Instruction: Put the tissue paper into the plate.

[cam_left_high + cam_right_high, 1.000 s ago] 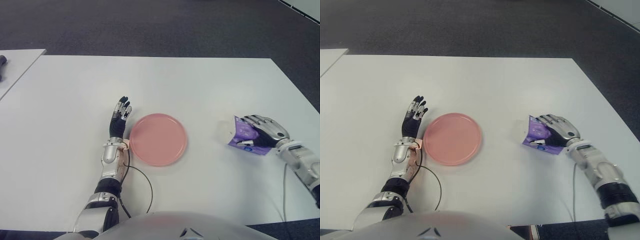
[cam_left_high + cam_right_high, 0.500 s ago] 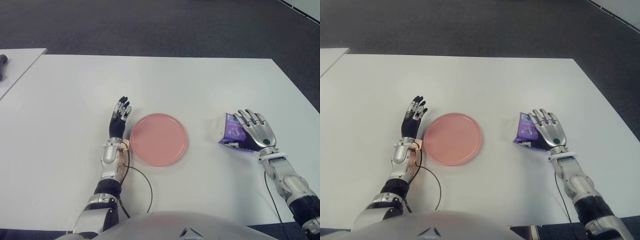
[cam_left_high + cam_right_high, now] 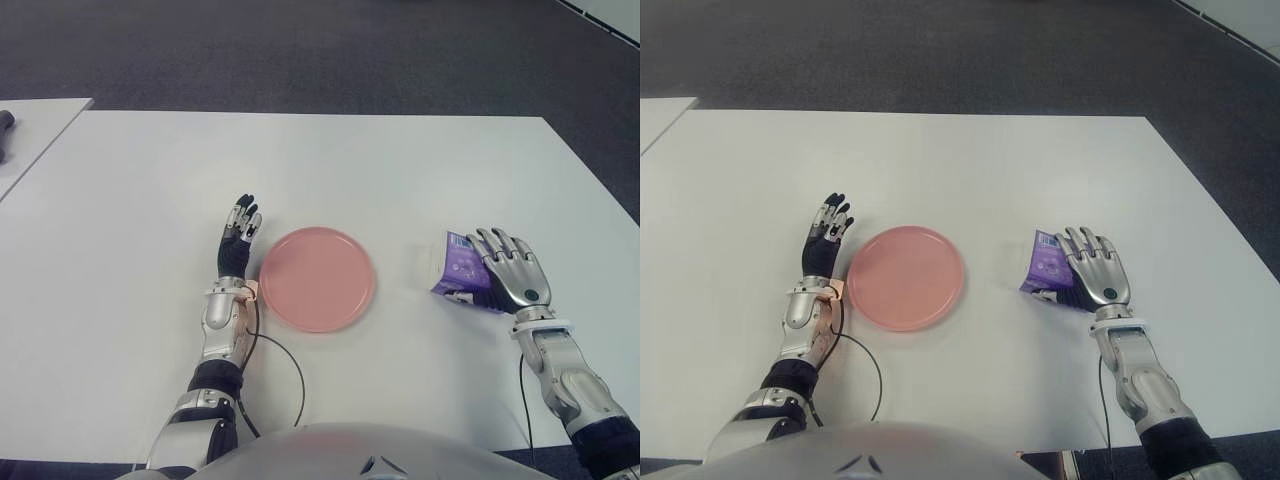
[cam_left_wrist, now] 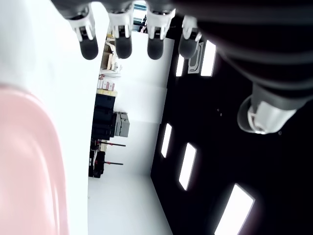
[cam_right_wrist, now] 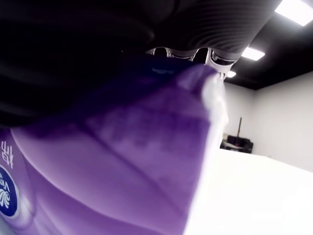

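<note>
Our right hand (image 3: 508, 275) swung inward, now against tissue pack (image 3: 456, 268); pink plate (image 3: 317, 278) unfilled, transfer remains; left hand (image 3: 238, 235) relaxed beside plate.

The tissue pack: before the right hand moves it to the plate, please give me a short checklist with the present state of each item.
1. Right hand shows against the purple tissue pack: ok.
2. Fingers closed firmly around the pack: cannot tell.
3. Pink plate holds nothing: ok.
4. White table between pack and plate is bare: ok.
5. Left hand, fingers extended, shows beside the plate's left edge, not over it: ok.
</note>
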You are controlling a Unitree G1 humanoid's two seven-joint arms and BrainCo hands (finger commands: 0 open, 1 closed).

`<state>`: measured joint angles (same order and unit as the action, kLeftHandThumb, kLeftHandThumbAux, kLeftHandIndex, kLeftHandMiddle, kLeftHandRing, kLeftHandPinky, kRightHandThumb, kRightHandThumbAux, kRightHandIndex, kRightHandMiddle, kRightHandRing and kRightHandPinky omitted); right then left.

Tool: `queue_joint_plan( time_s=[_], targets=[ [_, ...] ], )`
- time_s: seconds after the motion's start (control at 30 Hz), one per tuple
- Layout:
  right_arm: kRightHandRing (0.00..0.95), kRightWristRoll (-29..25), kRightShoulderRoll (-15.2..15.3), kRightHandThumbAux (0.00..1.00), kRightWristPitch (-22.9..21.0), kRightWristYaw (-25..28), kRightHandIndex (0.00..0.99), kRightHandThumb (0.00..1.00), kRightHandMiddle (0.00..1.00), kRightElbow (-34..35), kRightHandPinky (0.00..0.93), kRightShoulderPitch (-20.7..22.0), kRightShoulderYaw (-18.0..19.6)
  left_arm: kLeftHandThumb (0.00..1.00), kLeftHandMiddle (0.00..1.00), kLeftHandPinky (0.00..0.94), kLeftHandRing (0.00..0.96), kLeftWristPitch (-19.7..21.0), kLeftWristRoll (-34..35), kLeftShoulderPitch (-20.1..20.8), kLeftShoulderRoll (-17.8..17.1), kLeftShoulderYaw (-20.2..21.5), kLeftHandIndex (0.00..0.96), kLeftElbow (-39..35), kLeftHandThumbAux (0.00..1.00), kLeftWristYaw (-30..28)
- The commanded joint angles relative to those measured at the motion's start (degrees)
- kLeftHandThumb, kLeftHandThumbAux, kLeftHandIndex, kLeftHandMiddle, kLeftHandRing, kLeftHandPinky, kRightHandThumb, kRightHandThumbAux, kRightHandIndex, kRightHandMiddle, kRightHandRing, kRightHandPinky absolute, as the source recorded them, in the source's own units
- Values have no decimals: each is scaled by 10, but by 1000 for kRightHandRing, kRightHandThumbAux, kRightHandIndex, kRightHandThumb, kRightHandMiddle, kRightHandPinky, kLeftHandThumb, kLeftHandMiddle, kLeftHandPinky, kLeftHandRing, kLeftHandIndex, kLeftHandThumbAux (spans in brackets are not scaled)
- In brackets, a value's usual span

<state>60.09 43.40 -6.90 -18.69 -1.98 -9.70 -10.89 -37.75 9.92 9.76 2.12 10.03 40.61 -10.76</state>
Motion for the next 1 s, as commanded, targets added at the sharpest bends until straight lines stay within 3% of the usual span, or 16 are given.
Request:
queue_joint_plan(
  time_s=[0.03,0.47,1.0],
  targets=[
    [0,-7,-13,288,-7,19,0,343,0,9,0,-11,2,30,0,0,0,9,-3,-12,0,-3,0,-2,446,3],
    [0,-17,-30,292,-8,49,0,337,0,27,0,-22,10,25,0,0,0,14,-8,-13,-2,-4,0,-7,439,8],
    [0,-34,-21,299,18,61,0,362,0,31,0,-27,21,11,0,0,0,23,-18,-15,1,-6,0,-16,434,21]
  ],
)
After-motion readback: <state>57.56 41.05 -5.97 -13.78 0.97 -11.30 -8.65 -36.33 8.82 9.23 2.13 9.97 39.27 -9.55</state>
